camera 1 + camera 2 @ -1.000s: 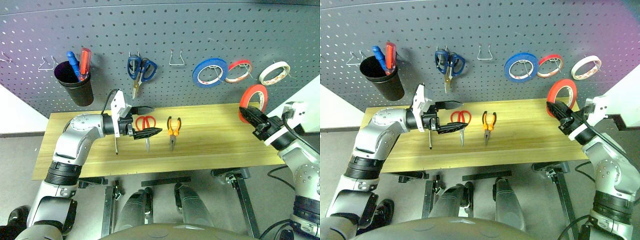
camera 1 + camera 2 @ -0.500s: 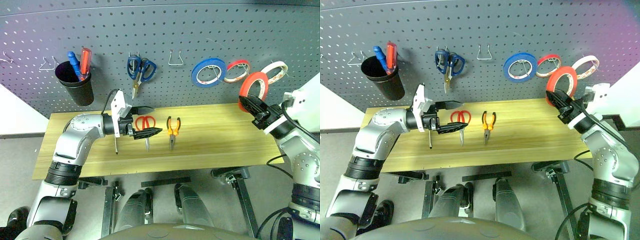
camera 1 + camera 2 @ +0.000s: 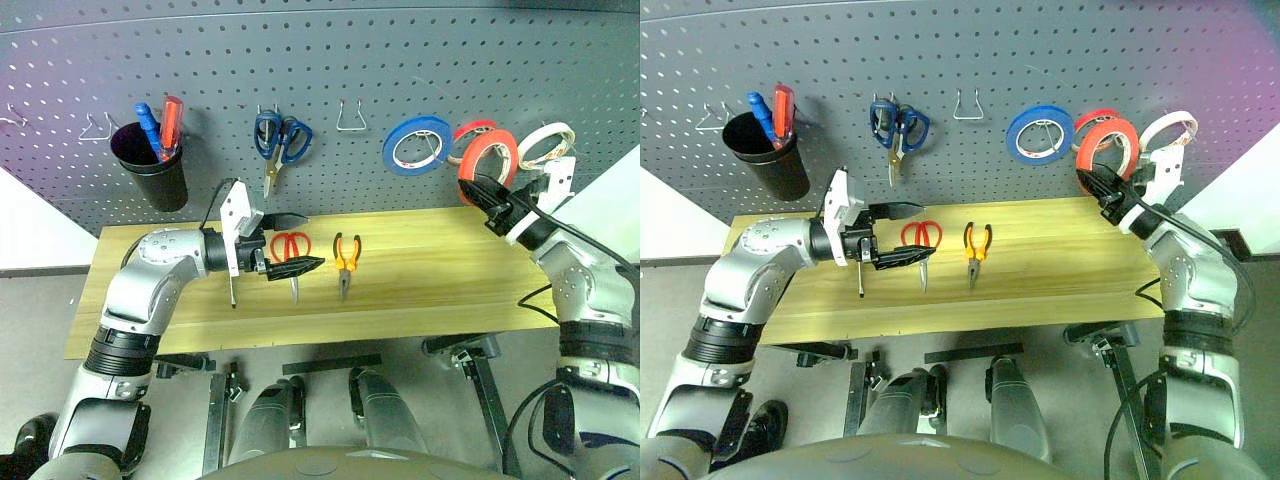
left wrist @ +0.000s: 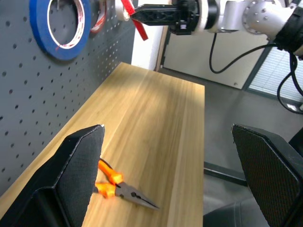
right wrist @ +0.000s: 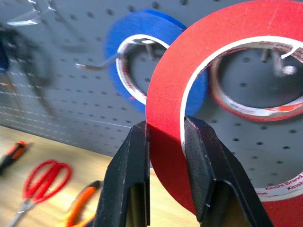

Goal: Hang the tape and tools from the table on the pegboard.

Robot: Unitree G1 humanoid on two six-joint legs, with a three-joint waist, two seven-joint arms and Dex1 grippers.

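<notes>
right claw (image 5: 165,142) clamps the tape (image 3: 487,160) by its rim, upright against the pegboard (image 3: 340,60), overlapping the red-white roll (image 3: 470,132), blue roll (image 3: 417,143) just beside; tabletop (image 3: 440,270) below lies bare. right wrist view shows the tape's rim pinched. left claw (image 3: 285,243) gapes level above the scissors (image 3: 290,250), pliers (image 3: 346,258) beside, screwdriver (image 3: 232,290) under its wrist

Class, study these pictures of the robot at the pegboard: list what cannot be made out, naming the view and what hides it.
1. Head views: the screwdriver on the table is partly covered by the left gripper.
2. Right wrist view: the red tape, clamped in the right gripper, is cut off by the picture's edge, and it overlaps the blue roll.
3. Right wrist view: the hooks at the far pegboard are blurred.
</notes>
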